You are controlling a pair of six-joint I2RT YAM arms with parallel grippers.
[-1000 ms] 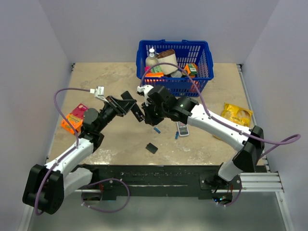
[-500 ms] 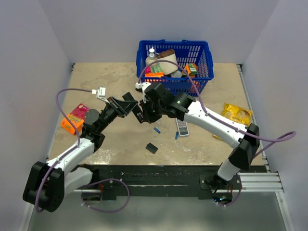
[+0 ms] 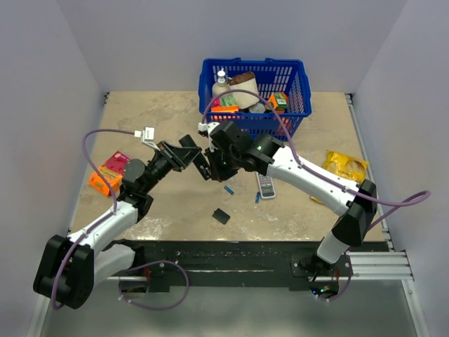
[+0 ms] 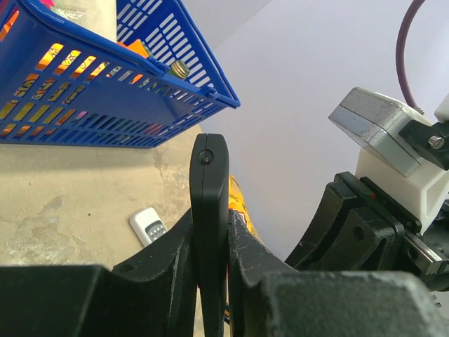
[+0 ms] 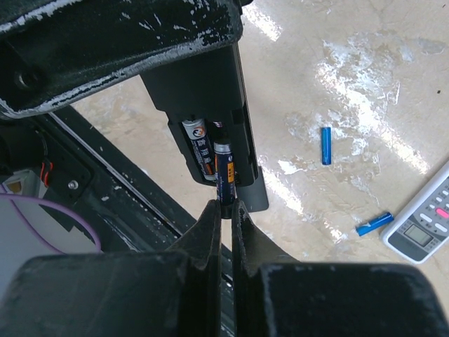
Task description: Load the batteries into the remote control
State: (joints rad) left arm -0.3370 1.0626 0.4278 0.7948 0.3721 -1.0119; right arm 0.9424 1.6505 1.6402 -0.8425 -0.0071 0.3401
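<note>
My left gripper (image 3: 191,156) is shut on the long black remote control (image 4: 209,203), held edge-up above the table; it also shows in the top view (image 3: 202,167). In the right wrist view its open battery bay (image 5: 210,133) faces me, with one battery (image 5: 197,149) seated. My right gripper (image 5: 224,209) is shut on a second dark-blue battery (image 5: 224,172), whose upper end is inside the bay beside the first. Two loose blue batteries (image 5: 326,145) (image 5: 374,223) lie on the table. The black back cover (image 3: 222,215) lies near the front edge.
A white-grey remote (image 3: 266,185) lies right of the loose batteries. A blue basket (image 3: 295,77) of items stands at the back. An orange packet (image 3: 109,172) lies left, a yellow packet (image 3: 345,166) right. The two grippers are very close together.
My right gripper has stayed almost in place over the last second. The left arm has barely moved.
</note>
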